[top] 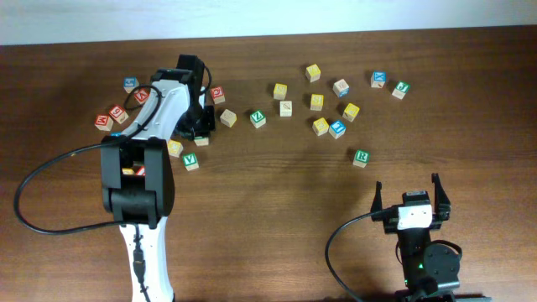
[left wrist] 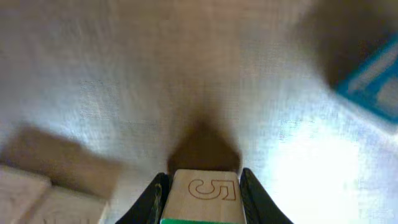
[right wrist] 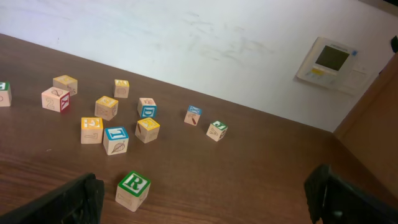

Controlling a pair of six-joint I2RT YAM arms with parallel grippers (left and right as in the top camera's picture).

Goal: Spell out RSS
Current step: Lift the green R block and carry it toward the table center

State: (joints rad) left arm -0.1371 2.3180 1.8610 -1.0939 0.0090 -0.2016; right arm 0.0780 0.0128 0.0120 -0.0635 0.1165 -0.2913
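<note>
RSS is not yet spelled: no three cubes are laid in a row, so all the placing is judged to be left. Well out to the left of the left pincer [top: 200, 126], red cubes [top: 104, 122] are scattered. That pincer is closed against both sides of a cube with a 5 [left wrist: 205, 190]. A green face shows at this cube's lower edge, but its letter is hidden, so it cannot be told whether it belongs to the word. A green V cube [top: 190, 161] lies just beside this pincer and a blue cube [left wrist: 373, 81] ahead of it. Between the two pincers, yellow cubes [top: 316, 101] are strewn among others, and no S can be read on them. The R cube [top: 361, 157] is found just ahead of the right pincer [top: 408, 195], which is spread wide and empty, with nothing between them.
</note>
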